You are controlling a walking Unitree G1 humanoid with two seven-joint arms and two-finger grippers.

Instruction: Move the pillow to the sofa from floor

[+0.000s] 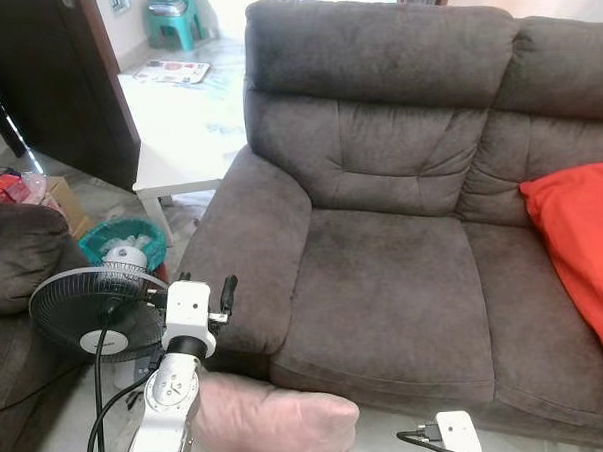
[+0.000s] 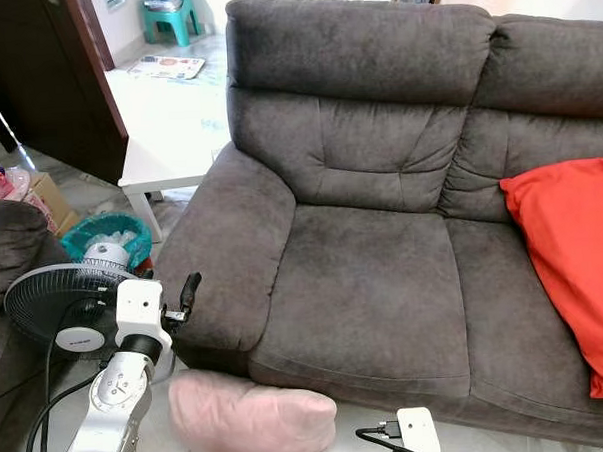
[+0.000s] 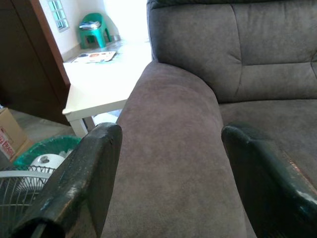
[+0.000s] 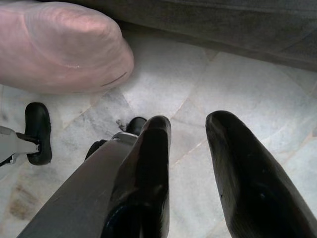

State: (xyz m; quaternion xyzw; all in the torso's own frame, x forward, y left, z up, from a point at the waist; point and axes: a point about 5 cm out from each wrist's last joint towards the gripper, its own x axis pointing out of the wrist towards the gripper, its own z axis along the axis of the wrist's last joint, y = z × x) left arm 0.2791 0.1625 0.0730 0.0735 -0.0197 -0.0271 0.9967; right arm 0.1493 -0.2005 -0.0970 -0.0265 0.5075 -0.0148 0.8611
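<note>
A pale pink pillow lies on the tiled floor against the front of the dark grey sofa, below its left armrest. My left gripper is raised beside that armrest, open, with nothing between its fingers; the pillow sits just below and to the right of the left arm. My right gripper hangs low over the floor, open and empty, a short way from the pillow. Its white wrist is near the sofa's front edge.
A red cushion rests on the sofa's right seat. A black standing fan and its cable are close to my left arm. Beyond are a green basket, a white low table, a dark door and another sofa's arm.
</note>
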